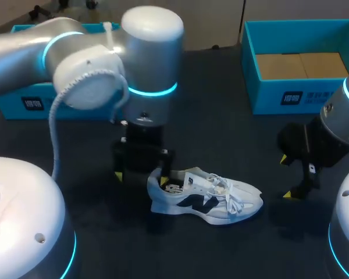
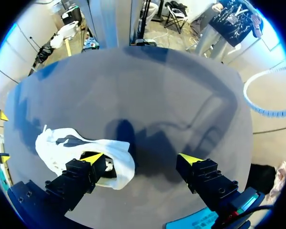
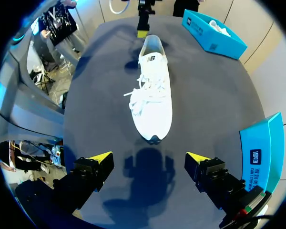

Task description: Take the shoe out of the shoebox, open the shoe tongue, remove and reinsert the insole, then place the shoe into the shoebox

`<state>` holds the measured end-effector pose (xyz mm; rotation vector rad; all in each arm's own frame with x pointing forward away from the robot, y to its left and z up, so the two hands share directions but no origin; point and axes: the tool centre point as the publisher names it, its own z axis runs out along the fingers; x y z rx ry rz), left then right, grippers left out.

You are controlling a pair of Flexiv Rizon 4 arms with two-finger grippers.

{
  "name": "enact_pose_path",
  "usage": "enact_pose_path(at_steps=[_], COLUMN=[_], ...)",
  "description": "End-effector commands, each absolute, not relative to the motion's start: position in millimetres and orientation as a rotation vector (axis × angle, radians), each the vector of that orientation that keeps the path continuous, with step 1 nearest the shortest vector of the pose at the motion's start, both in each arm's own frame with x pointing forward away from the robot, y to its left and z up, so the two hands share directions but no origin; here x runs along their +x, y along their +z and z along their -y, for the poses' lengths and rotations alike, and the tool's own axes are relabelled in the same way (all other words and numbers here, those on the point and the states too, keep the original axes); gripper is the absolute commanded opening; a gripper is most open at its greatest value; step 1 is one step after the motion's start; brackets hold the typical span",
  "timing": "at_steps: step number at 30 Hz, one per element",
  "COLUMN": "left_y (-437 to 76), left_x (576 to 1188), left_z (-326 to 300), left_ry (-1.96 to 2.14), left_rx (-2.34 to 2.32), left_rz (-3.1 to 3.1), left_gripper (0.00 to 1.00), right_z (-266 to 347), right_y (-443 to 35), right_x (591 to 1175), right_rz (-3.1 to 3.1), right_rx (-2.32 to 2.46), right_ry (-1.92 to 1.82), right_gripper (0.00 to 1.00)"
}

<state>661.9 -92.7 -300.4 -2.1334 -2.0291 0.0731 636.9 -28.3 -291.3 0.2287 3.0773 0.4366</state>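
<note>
Shoe point(image 2: 57, 148) lies heel against left tool point(image 2: 140, 157), apparently touching.

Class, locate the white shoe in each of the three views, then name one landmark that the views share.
Head view: the shoe lies on the table, heel by the left gripper.
Left wrist view: its heel end is at one finger of that gripper.
Right wrist view: it is ahead of the right gripper, toe toward it.
Shared landmark: the left gripper at the shoe's heel.
</note>
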Motion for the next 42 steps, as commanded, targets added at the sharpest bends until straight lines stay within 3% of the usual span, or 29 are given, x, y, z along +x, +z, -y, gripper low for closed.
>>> enact_pose_path(at_steps=[1, 42], left_y=[-282, -244], left_x=[655, 638], left_z=[77, 10], left_ry=[0.181, 0.721], left_rx=[-2.123, -1.554], left_rz=[2.111, 2.376], left_gripper=[1.0, 1.0], right_z=[28, 28], right_y=[-293, -293], right_x=[636, 636], right_rz=[-3.075, -3.075], right_rx=[0.23, 0.23], right_ry=[0.434, 0.434], right_gripper=[1.0, 1.0])
